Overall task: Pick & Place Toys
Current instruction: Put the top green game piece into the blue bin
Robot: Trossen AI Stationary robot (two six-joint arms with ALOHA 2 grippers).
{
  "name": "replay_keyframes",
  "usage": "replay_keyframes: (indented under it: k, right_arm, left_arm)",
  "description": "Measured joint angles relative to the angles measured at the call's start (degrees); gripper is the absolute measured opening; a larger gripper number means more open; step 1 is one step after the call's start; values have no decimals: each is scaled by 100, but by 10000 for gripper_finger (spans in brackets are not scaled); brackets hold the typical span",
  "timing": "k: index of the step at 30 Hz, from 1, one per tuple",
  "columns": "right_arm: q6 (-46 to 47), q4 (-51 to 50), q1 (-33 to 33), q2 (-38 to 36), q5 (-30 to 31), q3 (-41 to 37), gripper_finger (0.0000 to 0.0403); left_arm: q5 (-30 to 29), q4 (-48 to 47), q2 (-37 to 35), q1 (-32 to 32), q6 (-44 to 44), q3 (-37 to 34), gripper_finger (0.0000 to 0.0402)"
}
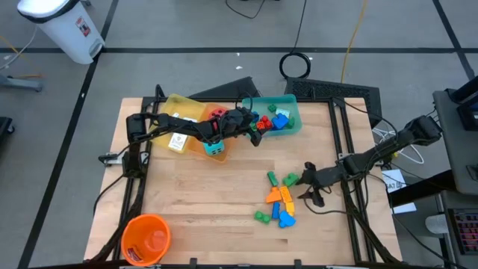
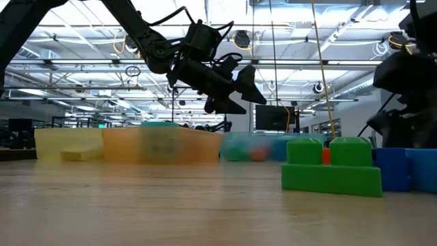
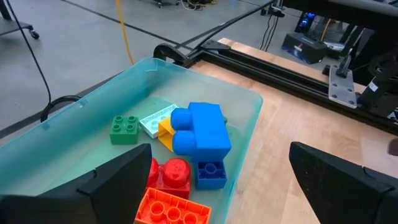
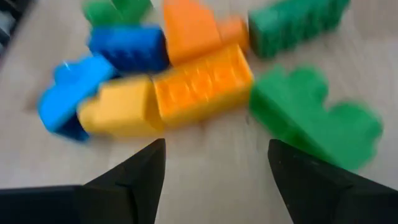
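Nearest the right gripper a loose heap of bricks is seen on the bare table, just ahead of the jaws, which stand spread with nothing between them. Directly before the gap lie a yellow-orange studded brick and a yellow brick; off to one jaw's side sits a green brick, and beyond the other a light blue brick. Farther ahead a dark blue brick, an orange piece and two more green ones are made out, though blurred. In this heap roughly three green, two blue and about three orange or yellow pieces can be counted — the exact number cannot be told.

The pieces touch one another, so, as judged from here, closing jaws could catch two at once or shove the heap aside without gripping any; a finger landing on the green brick could tip it away.

Farther off, the left gripper hangs above the teal tray, jaws spread wide and empty. Below and ahead of them lie one large blue brick, one small blue, one red, one orange, one green, one pale and one yellow piece. Beside the tray's neighbours one cyan die and one red die are seen, and — at the table's near corner — one orange bucket
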Motion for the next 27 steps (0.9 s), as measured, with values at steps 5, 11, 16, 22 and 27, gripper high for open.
replay_keyframes:
  k: [5,11,16,22,27]
  right_arm:
    - [134,-376,0,0,254,-2,251]
    - [-12,-364,0,0,1391,-2,251]
    - [-230,-365,0,2,2124,-1,251]
    - [-170,-315,-9,31,2101,0,251]
    - [21,-107,-7,325,2100,-66,248]
  left_arm:
    - [0,-60,0,0,0,0,386]
    - [0,-71,0,0,0,0,385]
    - [-2,-73,0,0,-2,0,385]
    - [-2,-72,2,0,-2,0,386]
    - [-2,-82,2,0,-2,0,386]
